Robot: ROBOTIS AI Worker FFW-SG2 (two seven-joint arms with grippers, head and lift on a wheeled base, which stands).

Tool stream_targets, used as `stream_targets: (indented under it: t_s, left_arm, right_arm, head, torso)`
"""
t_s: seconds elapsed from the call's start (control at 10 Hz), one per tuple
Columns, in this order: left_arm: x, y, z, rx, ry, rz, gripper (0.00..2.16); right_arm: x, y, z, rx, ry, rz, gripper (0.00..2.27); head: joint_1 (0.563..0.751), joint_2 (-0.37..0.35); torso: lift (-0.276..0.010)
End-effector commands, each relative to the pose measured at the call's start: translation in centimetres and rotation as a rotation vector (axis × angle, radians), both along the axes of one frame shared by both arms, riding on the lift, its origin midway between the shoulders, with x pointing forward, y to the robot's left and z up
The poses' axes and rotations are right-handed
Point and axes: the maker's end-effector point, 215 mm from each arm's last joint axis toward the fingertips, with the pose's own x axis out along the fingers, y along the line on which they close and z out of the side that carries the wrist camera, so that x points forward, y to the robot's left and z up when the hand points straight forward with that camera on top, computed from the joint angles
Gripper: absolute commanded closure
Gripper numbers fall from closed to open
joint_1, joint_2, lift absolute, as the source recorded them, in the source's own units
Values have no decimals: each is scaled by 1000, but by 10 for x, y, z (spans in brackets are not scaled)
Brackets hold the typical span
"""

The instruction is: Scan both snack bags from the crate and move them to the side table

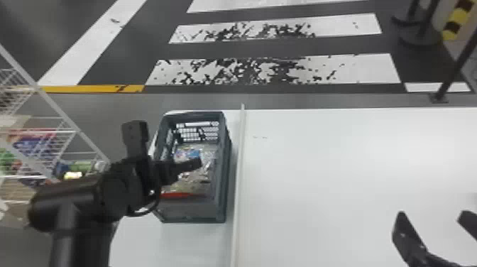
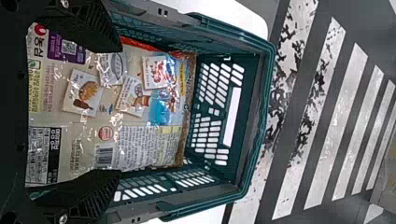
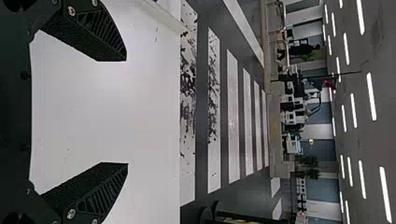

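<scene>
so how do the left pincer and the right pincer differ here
The left pincer hangs over the crate, a snack bag beneath it; the right pincer is over the white tabletop. The left pincer points steeply down, while the right pincer aims more forward. Both are black, two-fingered and open.

Right fingers (image 1: 408,236) — 1 cut off by head view's edge; left fingers (image 1: 190,164) partly hide a snack bag (image 2: 107,121).

The left arm (image 1: 67,202) is black (looped cable (image 1: 142,214)).
</scene>
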Motion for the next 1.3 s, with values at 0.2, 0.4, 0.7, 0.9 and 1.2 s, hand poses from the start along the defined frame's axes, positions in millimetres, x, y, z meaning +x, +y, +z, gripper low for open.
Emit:
stream_targets:
  t_s: [0.2, 0.4, 0.7, 0.9, 1.2]
  left_arm:
    - [1, -5, -9, -25, 48, -8, 63]
    - [1, -8, -32, -33, 100, -8, 63]
    - [-7, -17, -56, -45, 153, -24, 63]
    - [-10, -8, -68, -25, 166, -10, 481]
    - [-16, 3, -94, -24, 193, 18, 2142]
  right_arm:
    - [0, 0, 0, -3, 0, 2, 124]
    - [0, 3, 0, 1, 2, 5, 124]
    - [-1, 9, -3, 6, 8, 16, 124]
    - [-2, 11, -6, 12, 15, 17, 124]
    - [-3, 14, -10, 17, 24, 22, 124]
  head:
    - [695, 202]
    - [695, 199]
    - [695, 193]
    - [695, 197]
    - [695, 224]
  torso:
    - [-29]
    - [-29]
    - [-29]
    - [-29]
    - [-29]
